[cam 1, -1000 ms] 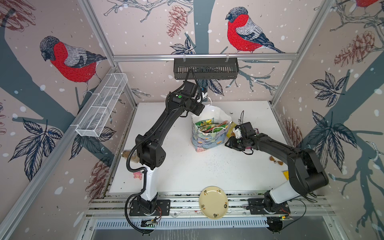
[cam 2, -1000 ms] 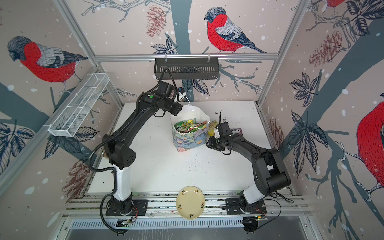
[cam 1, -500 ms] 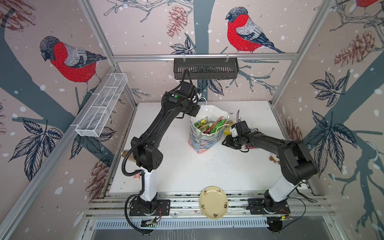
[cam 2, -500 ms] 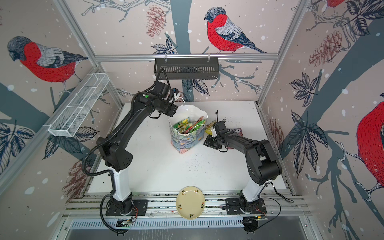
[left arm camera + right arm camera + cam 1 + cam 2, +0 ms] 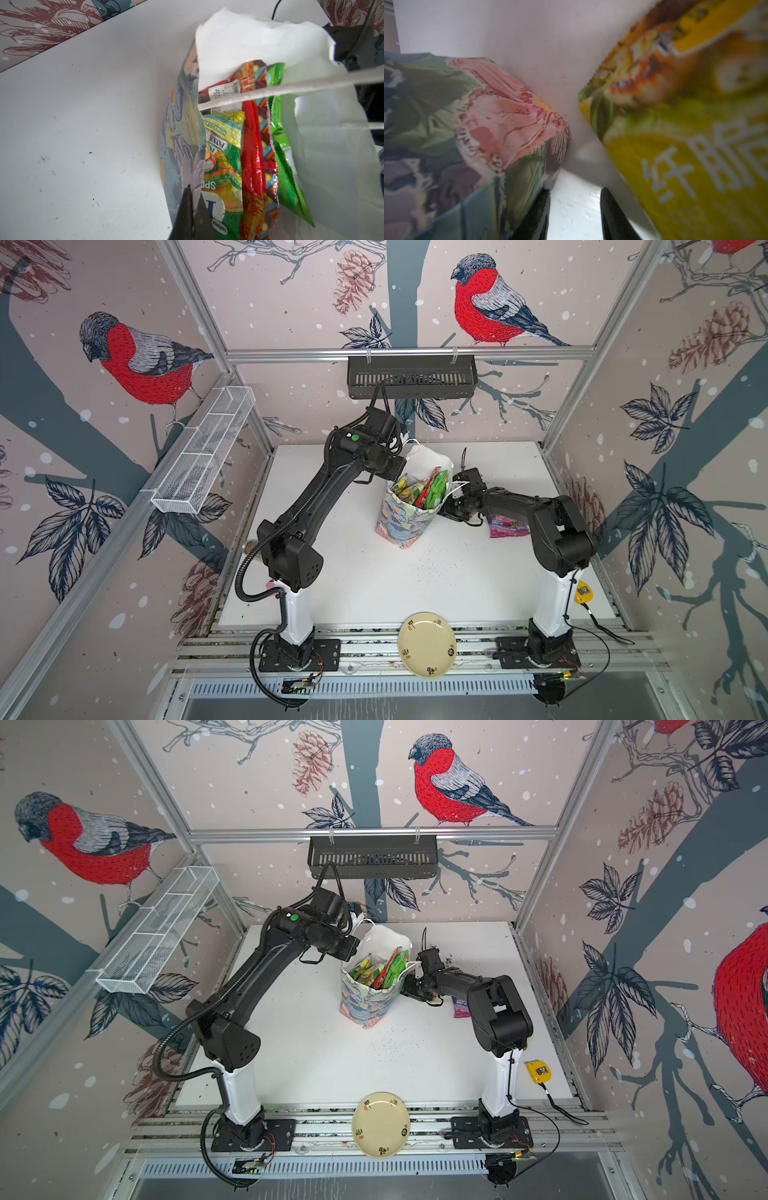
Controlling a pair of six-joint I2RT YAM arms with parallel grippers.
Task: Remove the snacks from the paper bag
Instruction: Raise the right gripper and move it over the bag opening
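Bullfinch wallpaper is wrapping the cell on three sides, and I am looking down on a white tabletop (image 5: 374,585) in both top views. Just above the middle of the frame the paper bag (image 5: 401,518) is standing with its mouth open, and the snacks (image 5: 419,491) are poking up out of it. Through the left wrist camera I am reading them off: a green FOX'S packet (image 5: 223,149) against the floral wall, a red packet (image 5: 252,145) beside it, and a plain green packet (image 5: 283,166) toward the white inner wall, with a white cord handle (image 5: 270,88) stretching across the opening. The left gripper (image 5: 190,199) is clamping tight on the bag's rim, one finger outside the printed wall and one inside. The right gripper (image 5: 575,193) is lying low just right of the bag. Its jaws are standing apart with bare table between them, the bag's lower corner beside one finger and a blurred yellow packet (image 5: 685,145) beside the other, so it is gripping nothing. A purple packet (image 5: 505,526) is lying flat right of centre, partly under the right forearm. At bottom centre a cream plate (image 5: 427,645) is resting on the front rails, and a yellow tape measure (image 5: 584,593) is sitting at the table's lower right edge.
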